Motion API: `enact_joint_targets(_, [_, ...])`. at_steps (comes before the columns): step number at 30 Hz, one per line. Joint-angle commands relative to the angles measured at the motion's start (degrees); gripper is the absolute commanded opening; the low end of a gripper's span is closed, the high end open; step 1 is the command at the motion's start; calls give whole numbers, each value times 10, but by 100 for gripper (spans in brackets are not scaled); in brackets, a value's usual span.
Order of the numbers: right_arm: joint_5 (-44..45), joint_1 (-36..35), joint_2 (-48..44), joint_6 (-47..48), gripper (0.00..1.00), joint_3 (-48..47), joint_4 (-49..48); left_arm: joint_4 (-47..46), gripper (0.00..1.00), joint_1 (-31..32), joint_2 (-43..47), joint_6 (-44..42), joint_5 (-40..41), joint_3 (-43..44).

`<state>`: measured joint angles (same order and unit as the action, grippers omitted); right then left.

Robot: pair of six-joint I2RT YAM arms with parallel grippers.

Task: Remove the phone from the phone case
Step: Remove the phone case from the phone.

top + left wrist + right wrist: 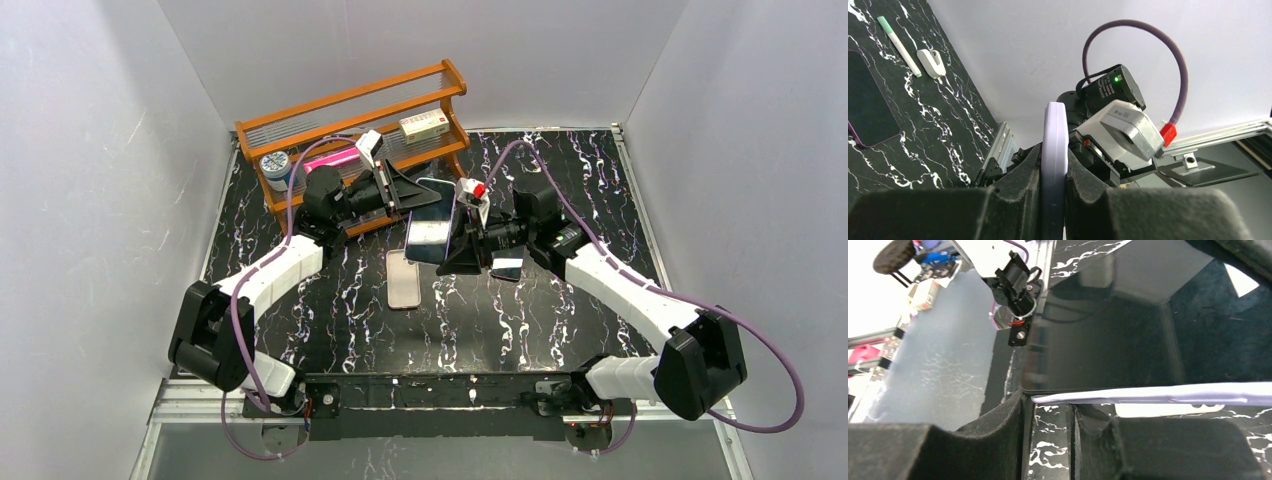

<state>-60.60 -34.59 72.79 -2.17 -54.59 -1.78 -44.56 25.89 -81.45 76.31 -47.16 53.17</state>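
The phone (432, 225) is held up on edge above the middle of the table, between both arms. Its dark screen (1108, 340) fills the right wrist view, with the lavender phone case (1158, 394) as a pale rim along its lower edge. My left gripper (1054, 155) is shut on the case's edge (1054, 130), one finger on each face. My right gripper (1050, 407) sits at the phone's lower corner. Its jaws stand a narrow gap apart with table showing between them. The case's rim lies across the fingertips (1013, 410), and whether they pinch it is unclear.
A wooden rack (350, 110) at the back left holds a small box (424, 124), a pink item (335, 158) and a round tin (275, 165). A second phone (403, 278) lies flat below the held one. A green marker (898, 45) and a white clip (930, 62) lie nearby.
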Motion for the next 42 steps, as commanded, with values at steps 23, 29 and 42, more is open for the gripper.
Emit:
enact_joint_targets(23, [222, 23, -90, -295, 30, 139, -269, -14, 0, 41, 39, 27, 17, -34])
enact_joint_targets(29, [277, 24, -113, -369, 40, 168, -273, -32, 0, 42, 42, 8, 29, -36])
enact_joint_targets(42, [374, 23, -182, -382, 56, 143, -77, -40, 0, 42, 84, -17, 169, -90])
